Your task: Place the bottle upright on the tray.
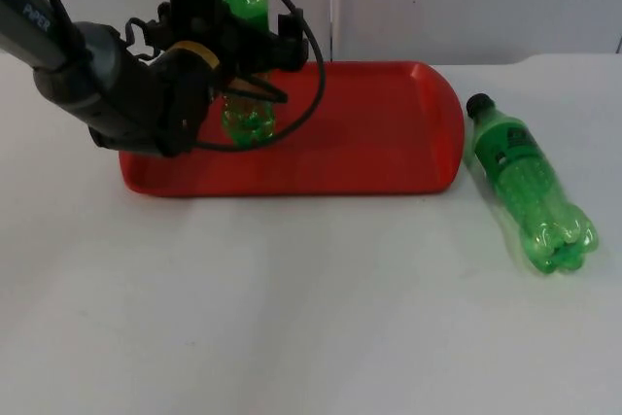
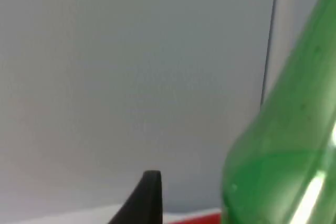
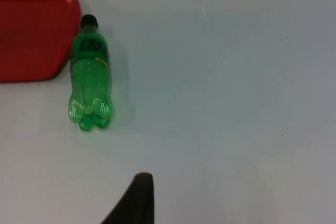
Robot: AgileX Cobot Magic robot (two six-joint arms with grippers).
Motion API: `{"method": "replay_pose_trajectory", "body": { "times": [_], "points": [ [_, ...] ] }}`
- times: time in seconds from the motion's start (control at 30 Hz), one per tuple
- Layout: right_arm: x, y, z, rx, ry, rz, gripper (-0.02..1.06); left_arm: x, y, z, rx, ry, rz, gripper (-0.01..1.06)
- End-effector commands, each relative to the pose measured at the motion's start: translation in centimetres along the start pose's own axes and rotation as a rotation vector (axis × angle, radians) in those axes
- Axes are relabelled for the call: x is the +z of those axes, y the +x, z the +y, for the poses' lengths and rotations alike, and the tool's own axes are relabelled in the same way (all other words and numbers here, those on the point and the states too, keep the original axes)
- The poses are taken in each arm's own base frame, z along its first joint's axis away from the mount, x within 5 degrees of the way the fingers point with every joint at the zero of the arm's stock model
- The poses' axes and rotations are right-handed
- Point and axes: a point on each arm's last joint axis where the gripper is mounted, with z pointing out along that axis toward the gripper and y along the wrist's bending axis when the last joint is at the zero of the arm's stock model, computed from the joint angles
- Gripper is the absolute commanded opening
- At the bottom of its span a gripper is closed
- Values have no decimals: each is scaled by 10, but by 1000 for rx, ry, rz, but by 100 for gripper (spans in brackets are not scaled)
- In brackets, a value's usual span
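On the red tray (image 1: 379, 133), top view: left gripper (image 1: 243, 80) around an upright green bottle (image 1: 247, 119), jaw closure can't tell. Second bottle (image 1: 530, 187) lies on the table (image 1: 292, 318) just beside the tray. Left wrist: bottle (image 2: 289, 145) close alongside fingertip (image 2: 149, 195). Right wrist: right arm waits, lying bottle (image 3: 90, 74). Risk: a snag on retreat could topple it.

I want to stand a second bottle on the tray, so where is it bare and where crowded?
The red tray is bare from its middle to the rounded end near the lying green bottle. Its other end is crowded: the left claw is at the upright green bottle there. The white table in front of the tray is open too.
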Motion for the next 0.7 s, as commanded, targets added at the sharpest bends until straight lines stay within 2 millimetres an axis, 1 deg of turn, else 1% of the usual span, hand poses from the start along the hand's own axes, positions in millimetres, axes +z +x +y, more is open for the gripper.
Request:
{"method": "replay_pose_trajectory", "body": {
  "times": [0.0,0.07,0.13,0.17,0.2,0.33,0.43,0.57,0.67],
  "points": [
    [0,0,0,4,2,-10,105,0,-3,-3,-3,22,50,105],
    [0,0,0,4,2,-10,105,0,-3,-4,1,28,71,105],
    [0,0,0,4,2,-10,105,-1,-3,-4,0,30,135,105],
    [0,0,0,4,2,-10,105,-2,-6,-4,-9,30,190,105],
    [0,0,0,4,2,-10,105,-2,-6,-4,-9,30,190,105],
    [0,0,0,4,2,-10,105,-5,-14,-5,-12,32,286,105],
    [0,0,0,4,2,-10,105,-6,-16,-5,-26,27,319,105],
    [0,0,0,4,2,-10,105,-8,-13,-3,-62,1,372,105],
    [0,0,0,4,2,-10,105,-10,-11,-2,-79,-8,371,105]
  ]
}}
